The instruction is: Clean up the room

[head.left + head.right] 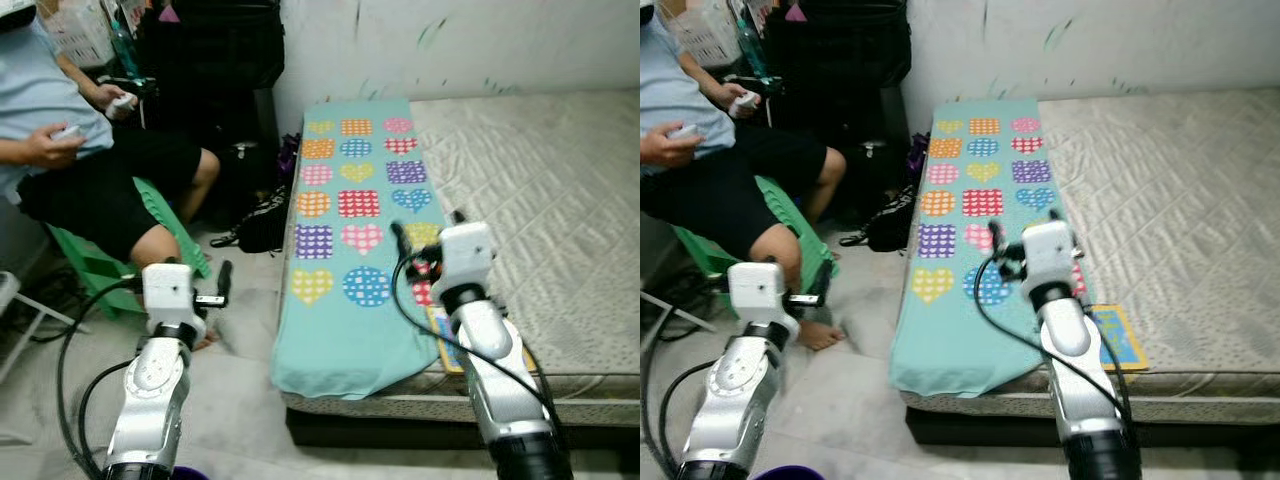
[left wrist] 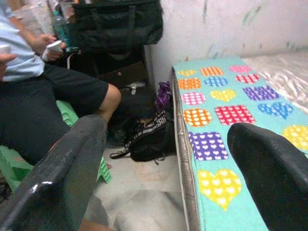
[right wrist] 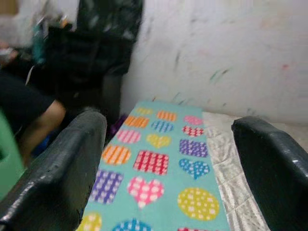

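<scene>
Ahead, a bare quilted mattress (image 1: 540,200) lies against the white wall, and a teal blanket (image 1: 355,230) printed with coloured hearts, squares and dots runs along its left edge, the near end drooping over the near-left corner. A small yellow-and-blue book (image 1: 1118,338) lies flat at the mattress's near edge, just beside the blanket.

The right gripper (image 3: 168,173) is held above the near part of the blanket — its two black fingers (image 3: 62,173) stand wide apart with nothing between them. The left gripper (image 2: 168,173) is raised over the floor just off the mattress's left edge, fingers likewise spread wide and empty.

On the floor beside that edge sits a black bag (image 2: 149,139) with a patterned strap, something purple just behind it. Further left, a person (image 1: 70,150) in a light shirt and black shorts sits on a green stool (image 1: 100,265), each hand holding a small white object — what these are I cannot tell.
</scene>
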### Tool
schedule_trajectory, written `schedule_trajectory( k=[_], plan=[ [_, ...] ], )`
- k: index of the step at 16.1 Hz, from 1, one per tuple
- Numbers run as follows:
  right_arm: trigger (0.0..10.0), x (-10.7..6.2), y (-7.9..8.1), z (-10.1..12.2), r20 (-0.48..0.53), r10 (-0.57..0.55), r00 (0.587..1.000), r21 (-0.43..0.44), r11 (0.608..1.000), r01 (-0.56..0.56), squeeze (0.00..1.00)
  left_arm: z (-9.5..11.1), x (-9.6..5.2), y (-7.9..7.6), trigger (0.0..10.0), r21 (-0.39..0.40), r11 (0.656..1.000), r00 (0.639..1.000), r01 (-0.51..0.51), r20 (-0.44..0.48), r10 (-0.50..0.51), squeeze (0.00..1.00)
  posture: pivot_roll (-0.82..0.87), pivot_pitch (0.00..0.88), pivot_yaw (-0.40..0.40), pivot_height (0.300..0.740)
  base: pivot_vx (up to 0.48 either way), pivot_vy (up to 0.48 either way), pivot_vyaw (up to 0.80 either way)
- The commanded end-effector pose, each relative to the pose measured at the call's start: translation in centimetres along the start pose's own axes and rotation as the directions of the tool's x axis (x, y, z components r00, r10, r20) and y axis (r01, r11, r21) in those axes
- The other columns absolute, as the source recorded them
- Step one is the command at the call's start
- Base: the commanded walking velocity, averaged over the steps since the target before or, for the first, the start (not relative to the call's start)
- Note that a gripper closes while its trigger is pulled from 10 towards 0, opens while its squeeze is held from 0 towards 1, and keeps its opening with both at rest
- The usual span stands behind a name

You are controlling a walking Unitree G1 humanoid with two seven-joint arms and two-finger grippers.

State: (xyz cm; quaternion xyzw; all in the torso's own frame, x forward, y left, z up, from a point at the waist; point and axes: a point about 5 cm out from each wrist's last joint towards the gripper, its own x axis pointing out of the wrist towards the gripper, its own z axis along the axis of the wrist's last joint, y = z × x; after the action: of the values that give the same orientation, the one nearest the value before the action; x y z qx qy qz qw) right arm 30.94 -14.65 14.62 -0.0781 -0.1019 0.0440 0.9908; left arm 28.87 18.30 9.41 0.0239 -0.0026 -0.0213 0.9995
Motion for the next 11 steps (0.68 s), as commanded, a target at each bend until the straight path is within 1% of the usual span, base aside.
schedule_trajectory(
  k=[1, 3, 6, 8, 9, 11],
  plan=[
    [10.0, 0.0, -0.1, -0.1, 0.002, -0.037, 0.999, 0.026, 0.999, 0.037, 0.0, 0.8, 0.7, 0.2, 10.0, 0.03, 0.999, 0.999, 0.022, 0.027, -0.022, 0.0, -0.25, 0.0, 0.167, 0.74, 0.0, 0.0, 0.0],
    [10.0, -0.4, -0.2, -0.3, 0.005, -0.068, 0.998, 0.031, 0.997, 0.067, 0.0, 1.4, 2.0, -0.1, 10.0, 0.045, 0.997, 0.997, 0.063, 0.035, -0.065, 0.0, -0.29, 0.0, 0.218, 0.74, 0.0, 0.0, 0.0],
    [10.0, -1.0, -0.8, -0.6, 0.004, -0.123, 0.992, 0.03, 0.992, 0.123, 0.0, 1.9, 3.3, -0.6, 10.0, 0.06, 0.992, 0.992, 0.113, 0.043, -0.116, 0.0, -0.32, 0.0, 0.253, 0.74, 0.0, 0.0, 0.0],
    [10.0, -1.1, -0.8, -0.7, 0.005, -0.125, 0.992, 0.027, 0.992, 0.125, 0.0, 1.6, 3.4, -0.7, 10.0, 0.056, 0.992, 0.992, 0.113, 0.04, -0.116, 0.0, -0.33, 0.0, 0.258, 0.74, 0.0, 0.0, 0.0],
    [10.0, -1.0, -0.8, -0.5, 0.011, -0.116, 0.993, 0.023, 0.993, 0.115, 0.0, 1.3, 3.1, -0.8, 10.0, 0.051, 0.992, 0.993, 0.114, 0.034, -0.116, 0.0, -0.34, 0.0, 0.257, 0.74, 0.0, 0.0, 0.0],
    [10.0, -0.6, -0.5, -0.6, 0.005, -0.082, 0.997, 0.015, 0.997, 0.082, 0.0, 0.7, 2.9, -1.3, 10.0, 0.053, 0.991, 0.992, 0.124, 0.028, -0.126, 0.0, -0.31, 0.0, 0.224, 0.74, 0.0, 0.0, 0.0]
  ],
)
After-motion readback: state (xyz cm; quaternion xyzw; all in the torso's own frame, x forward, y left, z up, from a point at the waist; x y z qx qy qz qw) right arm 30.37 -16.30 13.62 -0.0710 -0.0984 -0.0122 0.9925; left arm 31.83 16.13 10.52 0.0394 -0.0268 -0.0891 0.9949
